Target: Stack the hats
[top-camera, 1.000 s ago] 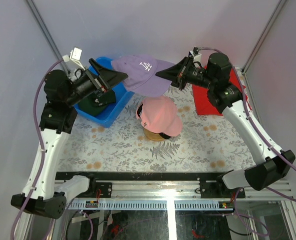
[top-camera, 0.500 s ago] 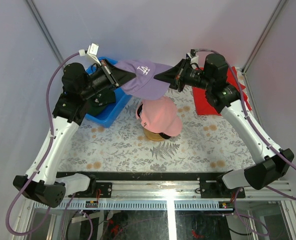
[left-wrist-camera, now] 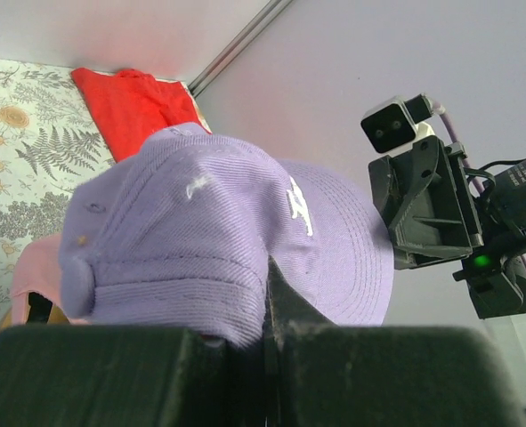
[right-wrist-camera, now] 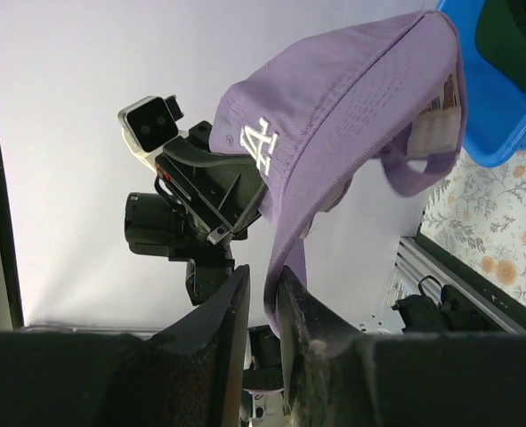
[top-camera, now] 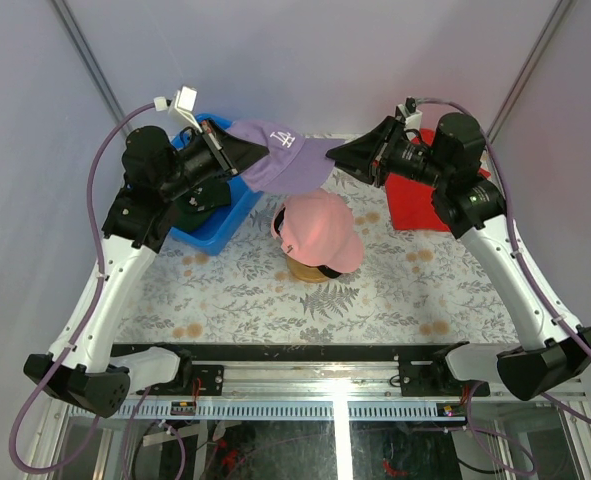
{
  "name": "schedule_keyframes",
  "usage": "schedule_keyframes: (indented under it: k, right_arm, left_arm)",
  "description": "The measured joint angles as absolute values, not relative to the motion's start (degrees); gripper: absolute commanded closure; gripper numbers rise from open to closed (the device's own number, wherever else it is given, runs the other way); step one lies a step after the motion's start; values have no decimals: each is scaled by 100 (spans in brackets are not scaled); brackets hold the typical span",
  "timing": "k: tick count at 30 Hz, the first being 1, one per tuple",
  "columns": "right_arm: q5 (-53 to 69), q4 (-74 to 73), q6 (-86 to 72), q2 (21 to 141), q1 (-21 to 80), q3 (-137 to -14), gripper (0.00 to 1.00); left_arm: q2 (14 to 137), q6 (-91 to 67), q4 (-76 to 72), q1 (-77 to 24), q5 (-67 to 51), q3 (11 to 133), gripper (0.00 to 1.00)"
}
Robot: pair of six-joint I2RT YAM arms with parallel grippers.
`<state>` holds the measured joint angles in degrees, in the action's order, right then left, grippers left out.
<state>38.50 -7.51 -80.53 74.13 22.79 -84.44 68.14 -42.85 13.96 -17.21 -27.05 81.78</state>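
Nearest the arm bases, at lower centre of the overhead view, the floral tablecloth (top-camera: 225,300) is bare. Above it, at frame centre, the pink cap (top-camera: 320,232) sits on a round wooden stand (top-camera: 305,270), with a dark edge, possibly another cap, showing beneath its brim; this stack appears partly built. Directly above it, in the upper centre, the lavender cap (top-camera: 280,155) hangs in the air between both arms. The left gripper (top-camera: 237,152) is clamped on the cap's crown, fingers pressed together on the fabric in the left wrist view. The right gripper (top-camera: 337,158) meets the brim; in the right wrist view its fingers (right-wrist-camera: 236,302) stand slightly apart with the brim edge between them, and whether they pinch it cannot be told. At upper left, the blue bin (top-camera: 210,225) holds a dark green cap (top-camera: 197,205), not yet stacked. At upper right, the red cloth (top-camera: 415,210) lies under the right arm. Judged from this layout, the lavender cap remains to be lowered onto the pink cap, and the dark green cap remains to be picked from the bin.
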Motion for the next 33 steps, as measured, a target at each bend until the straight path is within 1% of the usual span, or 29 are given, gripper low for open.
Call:
schedule_keyframes:
  k: [8, 14, 17, 21, 23, 24, 26, 28, 29, 30, 33]
  right_arm:
    - [3865, -742, -8060, 7435, 2274, -8407, 74]
    - [3868, -698, -8068, 7550, 2274, -8396, 78]
    - [3868, -685, -8088, 7666, 2274, -8396, 85]
    - [3876, -633, -8147, 7863, 2274, -8396, 100]
    - [3911, -585, -8169, 7918, 2274, -8396, 100]
    - [3922, -567, -8171, 7929, 2274, -8399, 100]
    - [3953, -526, -8171, 7931, 2274, -8399, 100]
    - [3959, -541, -8136, 7931, 2274, -8420, 100]
    - [3959, -578, -8093, 7931, 2270, -8440, 100]
    - [3962, -637, -8034, 7931, 2261, -8471, 100]
    - [3990, -786, -7837, 7913, 2200, -8532, 100]
  left_arm:
    - [6816, -4292, 1363, -1721, -2764, 8189, 100]
    - [6814, -4327, 1321, -1721, -2873, 8189, 100]
    - [6812, -4379, 1236, -1721, -2945, 8189, 100]
    - [6796, -4425, 1131, -1726, -3000, 8184, 100]
    - [6794, -4431, 1114, -1728, -3011, 8180, 99]
    - [6794, -4431, 1111, -1728, -3013, 8173, 92]
    - [6792, -4414, 1120, -1728, -3002, 8154, 69]
    - [6790, -4309, 1203, -1728, -2934, 8154, 58]
    - [6779, -4241, 1308, -1726, -2847, 8154, 50]
    - [6766, -4156, 1444, -1715, -2742, 8156, 43]
    - [6698, -4007, 1907, -1586, -2434, 8141, 34]
